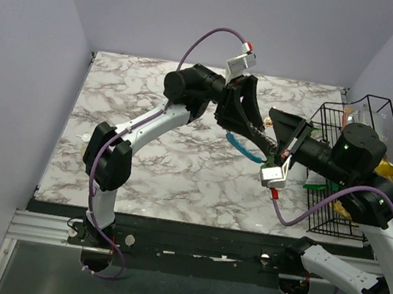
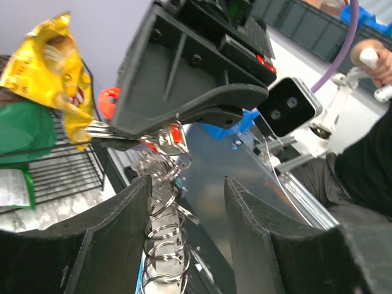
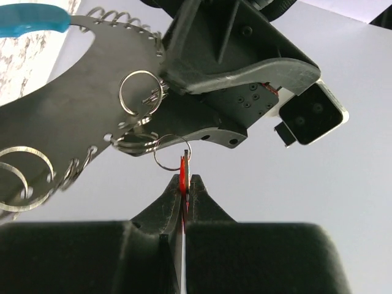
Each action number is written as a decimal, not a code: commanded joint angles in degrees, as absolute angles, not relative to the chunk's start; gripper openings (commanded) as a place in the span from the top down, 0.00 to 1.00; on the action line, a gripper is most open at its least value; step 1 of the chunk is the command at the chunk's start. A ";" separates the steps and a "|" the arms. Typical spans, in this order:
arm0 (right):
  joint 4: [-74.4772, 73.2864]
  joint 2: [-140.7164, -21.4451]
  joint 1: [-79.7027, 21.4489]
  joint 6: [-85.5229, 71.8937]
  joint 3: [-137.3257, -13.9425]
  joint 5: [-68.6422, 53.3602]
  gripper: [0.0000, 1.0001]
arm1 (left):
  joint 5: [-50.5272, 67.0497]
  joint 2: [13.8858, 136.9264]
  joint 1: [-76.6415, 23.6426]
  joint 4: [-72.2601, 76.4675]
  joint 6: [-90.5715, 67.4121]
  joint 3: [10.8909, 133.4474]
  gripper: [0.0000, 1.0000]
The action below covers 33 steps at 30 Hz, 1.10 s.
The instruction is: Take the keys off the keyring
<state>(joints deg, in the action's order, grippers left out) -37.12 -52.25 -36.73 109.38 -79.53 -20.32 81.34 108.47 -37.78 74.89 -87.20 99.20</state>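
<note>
right hand (image 3: 183, 181) pinches red key (image 3: 183, 168) edge-on | left hand (image 3: 144, 110) closing around keyring (image 3: 73, 79) | small rings (image 3: 140, 92) along its edge

Soft, even light falls from above; the marble desk (image 1: 179, 166) carries only faint shadows under the arms. In the wrist views, steel loops on the keyring (image 3: 73, 92) glint and the red key (image 3: 183, 174) is crisp. The near black fingers (image 3: 92, 257) read as flat silhouettes, and the backgrounds blur.

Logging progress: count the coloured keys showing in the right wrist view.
1: a red key, seen edge-on, pinched in the right hand, just below the keyring. More keys may be hidden among the rings or out of frame.
</note>
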 commanded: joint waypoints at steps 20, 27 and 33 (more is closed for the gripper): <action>-32.87 -49.13 -36.65 107.40 -77.87 -20.13 0.99 | 80.86 108.63 -40.87 96.59 -91.76 99.84 0.75; -32.96 -49.22 -36.65 108.02 -77.52 -20.39 0.99 | 79.72 108.90 -40.61 95.28 -91.93 99.14 0.98; -32.61 -48.87 -36.65 108.02 -76.73 -20.56 0.99 | 75.60 103.81 -38.59 75.40 -71.55 92.82 1.00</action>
<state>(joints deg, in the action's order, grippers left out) -35.00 -49.69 -36.73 107.68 -77.58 -20.47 80.73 108.33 -40.21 75.46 -88.62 96.88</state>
